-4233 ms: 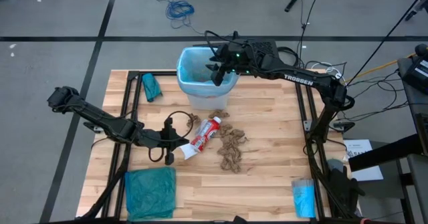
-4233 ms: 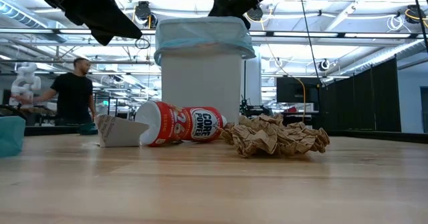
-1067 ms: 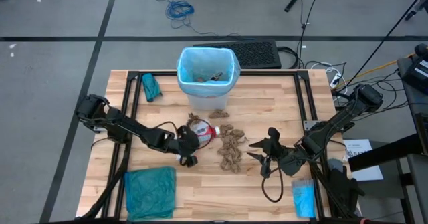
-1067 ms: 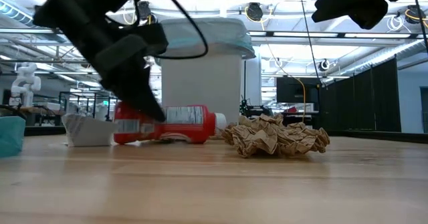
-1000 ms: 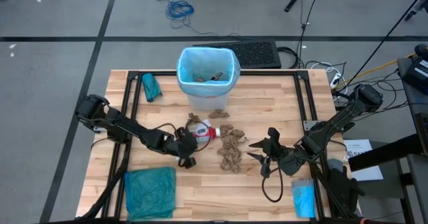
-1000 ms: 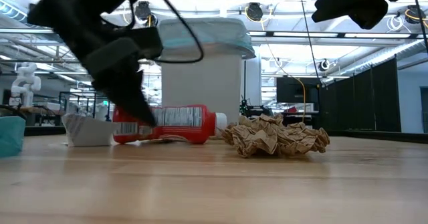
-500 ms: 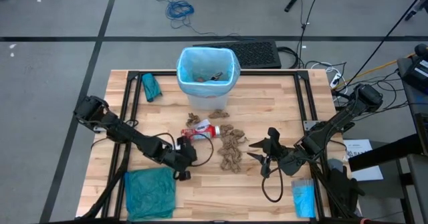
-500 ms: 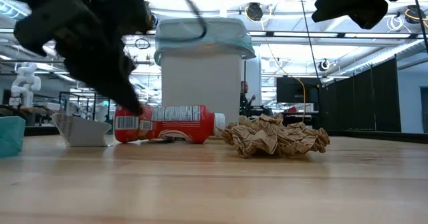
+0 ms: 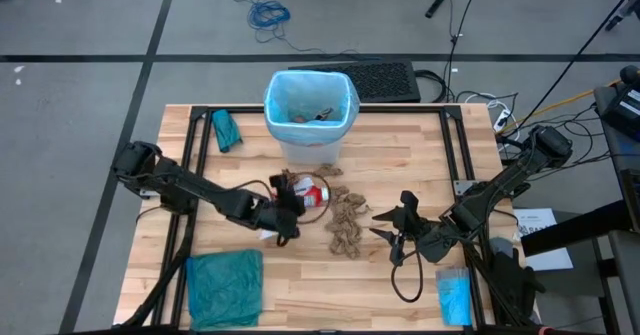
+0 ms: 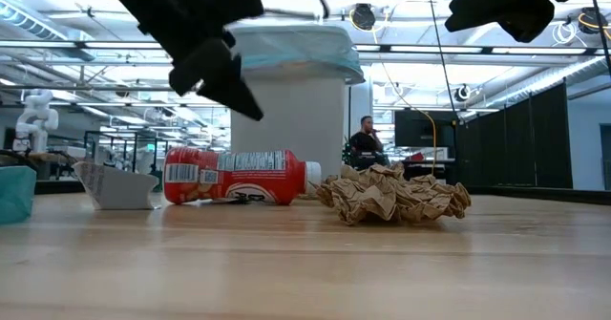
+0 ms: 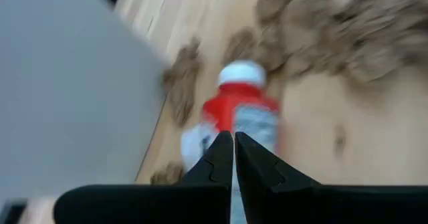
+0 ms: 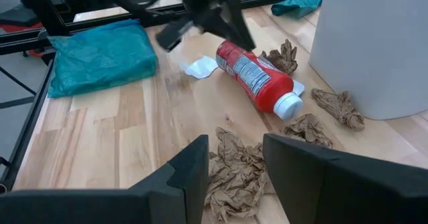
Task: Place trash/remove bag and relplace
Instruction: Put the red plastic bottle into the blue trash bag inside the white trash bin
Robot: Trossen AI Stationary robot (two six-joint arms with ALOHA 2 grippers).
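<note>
Just under left pincer (image 10: 229, 81), drink bottle (image 10: 237, 176)

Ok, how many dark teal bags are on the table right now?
2. A folded teal bag lies flat at the table's front left corner; a bunched teal bag lies back left, beside the bin. None looks hidden.

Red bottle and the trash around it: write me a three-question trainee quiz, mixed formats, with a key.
1. True or false: the red bottle lies on its side on the table.
2. Which gripper is above the bottle? A) left gripper B) right gripper
3. Fill in: the left gripper's fingers are ____, holding nothing.

Key: 1 true. 2 A; the right gripper waits open, beside the crumpled paper. 3 shut.
</note>
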